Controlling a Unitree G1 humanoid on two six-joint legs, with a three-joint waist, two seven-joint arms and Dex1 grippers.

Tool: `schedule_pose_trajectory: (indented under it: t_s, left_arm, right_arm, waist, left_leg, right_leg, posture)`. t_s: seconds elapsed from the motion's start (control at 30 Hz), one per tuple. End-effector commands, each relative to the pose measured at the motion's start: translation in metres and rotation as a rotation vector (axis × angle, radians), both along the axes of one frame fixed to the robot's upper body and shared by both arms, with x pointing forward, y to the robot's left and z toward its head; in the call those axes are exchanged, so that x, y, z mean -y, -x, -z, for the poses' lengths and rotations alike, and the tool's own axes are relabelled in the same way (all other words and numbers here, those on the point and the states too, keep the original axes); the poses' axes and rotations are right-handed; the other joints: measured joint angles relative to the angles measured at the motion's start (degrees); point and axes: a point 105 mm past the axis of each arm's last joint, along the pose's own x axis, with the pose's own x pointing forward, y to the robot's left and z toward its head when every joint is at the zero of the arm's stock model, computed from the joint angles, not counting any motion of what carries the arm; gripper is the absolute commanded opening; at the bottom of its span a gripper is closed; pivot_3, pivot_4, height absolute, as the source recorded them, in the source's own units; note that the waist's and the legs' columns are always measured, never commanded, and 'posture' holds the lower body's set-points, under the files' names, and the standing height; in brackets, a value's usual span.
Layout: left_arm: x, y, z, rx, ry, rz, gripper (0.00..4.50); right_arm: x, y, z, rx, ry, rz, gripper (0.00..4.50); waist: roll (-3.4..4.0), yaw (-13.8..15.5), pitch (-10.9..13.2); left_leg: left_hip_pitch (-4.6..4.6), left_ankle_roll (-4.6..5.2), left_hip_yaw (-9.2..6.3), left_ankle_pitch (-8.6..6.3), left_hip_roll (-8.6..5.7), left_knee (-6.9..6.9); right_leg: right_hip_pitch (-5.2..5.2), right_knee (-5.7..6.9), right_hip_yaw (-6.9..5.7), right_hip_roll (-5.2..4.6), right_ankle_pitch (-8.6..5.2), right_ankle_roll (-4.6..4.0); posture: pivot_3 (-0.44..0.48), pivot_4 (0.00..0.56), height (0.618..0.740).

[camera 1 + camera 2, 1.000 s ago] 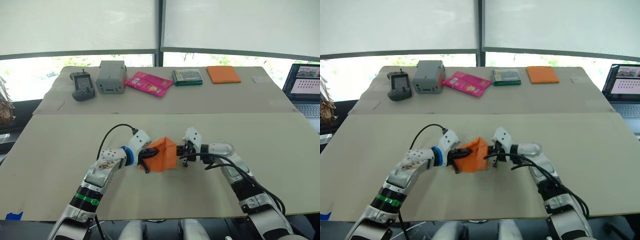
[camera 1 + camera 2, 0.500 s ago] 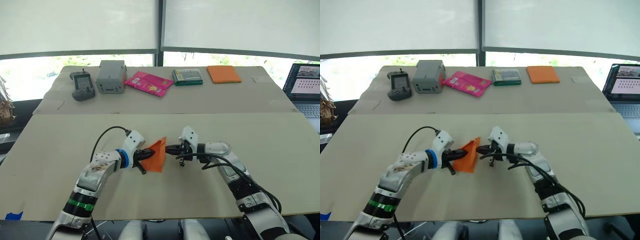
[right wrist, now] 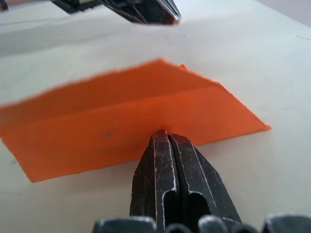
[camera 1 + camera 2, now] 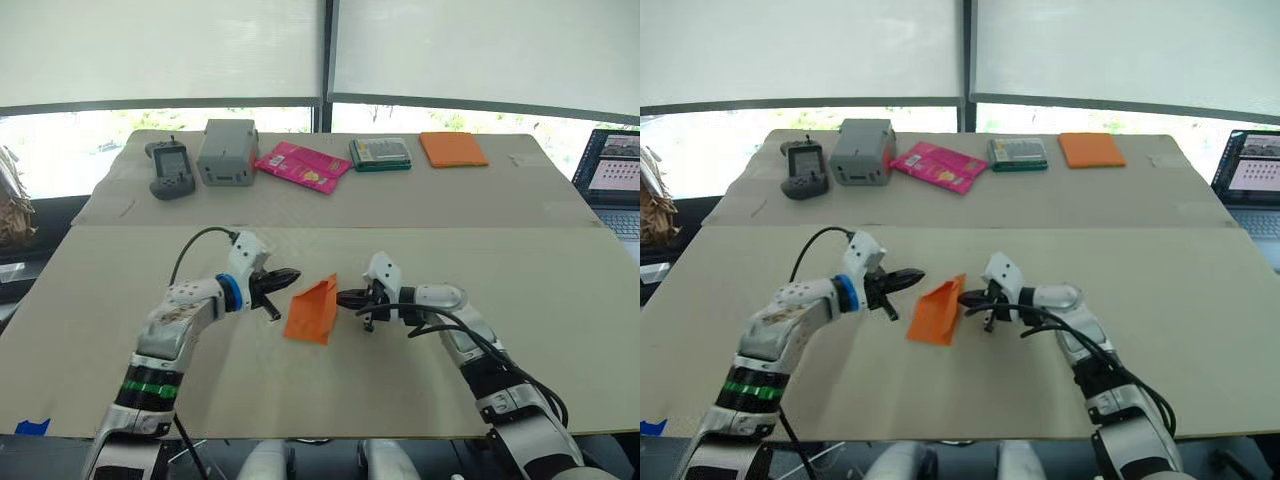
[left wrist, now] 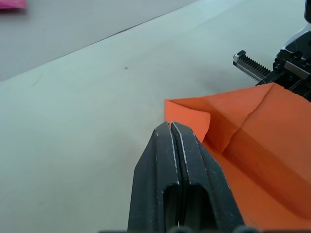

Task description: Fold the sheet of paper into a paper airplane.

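The sheet of paper (image 4: 312, 310) is bright orange and folded into a tented, roughly four-sided shape, not a pointed paper airplane. It rests on the near table (image 4: 560, 320), its right edge raised. My left gripper (image 4: 288, 274) is shut and empty, hovering a short way to the paper's left; the paper's corner (image 5: 187, 114) lies just past its fingertips (image 5: 171, 128). From the right, my right gripper (image 4: 343, 297) is shut, its tips up against the paper's broad face (image 3: 121, 116).
On the far table stand a handheld remote (image 4: 172, 170), a grey box (image 4: 227, 152), a pink packet (image 4: 300, 166), a green-edged case (image 4: 380, 153) and a thicker orange pad (image 4: 453, 149). A laptop (image 4: 612, 175) sits at the right edge.
My left gripper stayed shut and drew back from the paper, up and to the left. The paper settled onto the table. The right gripper stayed by its right edge.
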Motion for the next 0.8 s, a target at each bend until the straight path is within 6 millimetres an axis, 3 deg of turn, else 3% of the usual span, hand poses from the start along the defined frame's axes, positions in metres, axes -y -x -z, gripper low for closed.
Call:
schedule_pose_trajectory:
  t_s: [0.03, 0.13, 0.27, 0.63, 0.8]
  left_arm:
    - [0.013, -0.003, 0.0, 0.025, -0.013, 0.046, 0.04]
    - [0.015, -0.002, 0.012, -0.004, -0.041, 0.066, 0.04]
    - [0.005, 0.001, 0.049, -0.068, -0.122, 0.049, 0.04]
    - [0.011, 0.006, 0.058, -0.091, -0.095, 0.049, 0.04]
    - [0.012, 0.008, 0.058, -0.095, -0.074, 0.042, 0.04]
  right_arm:
    - [0.001, -0.001, -0.012, 0.043, -0.015, 0.001, 0.0]
    - [0.002, -0.002, -0.013, 0.05, -0.019, 0.01, 0.0]
    - [-0.003, -0.002, -0.02, 0.064, -0.051, 0.014, 0.0]
    - [-0.022, -0.006, -0.026, 0.073, -0.089, 0.008, 0.0]
    - [-0.032, -0.008, -0.017, 0.053, -0.074, -0.012, 0.0]
  waist:
    - [0.0, -0.14, 0.0]
    - [0.0, -0.31, 0.0]
    - [0.0, -0.23, 0.0]
    - [0.0, -0.09, -0.01]
    - [0.01, -0.08, -0.01]
  left_leg:
    - [0.0, 0.0, 0.01, 0.0, 0.0, -0.01]
    - [0.0, 0.0, 0.01, 0.0, 0.04, -0.02]
    - [0.02, 0.0, 0.02, 0.0, 0.03, -0.02]
    - [0.09, 0.0, 0.01, 0.0, 0.02, 0.01]
    - [0.12, 0.0, 0.0, 0.0, 0.04, -0.01]
  right_leg:
    - [-0.02, 0.01, 0.01, 0.0, 0.0, 0.0]
    - [-0.03, 0.01, 0.01, 0.03, 0.0, 0.0]
    - [-0.01, 0.01, 0.02, 0.03, 0.0, 0.0]
    - [0.07, 0.04, 0.01, 0.0, 0.0, 0.0]
    - [0.08, 0.05, 0.0, 0.02, 0.0, 0.0]
  posture:
    - [0.0, 0.15, 0.74]
    - [0.0, 0.15, 0.74]
    - [0.0, 0.15, 0.74]
    - [0.0, 0.15, 0.74]
    - [0.0, 0.15, 0.74]
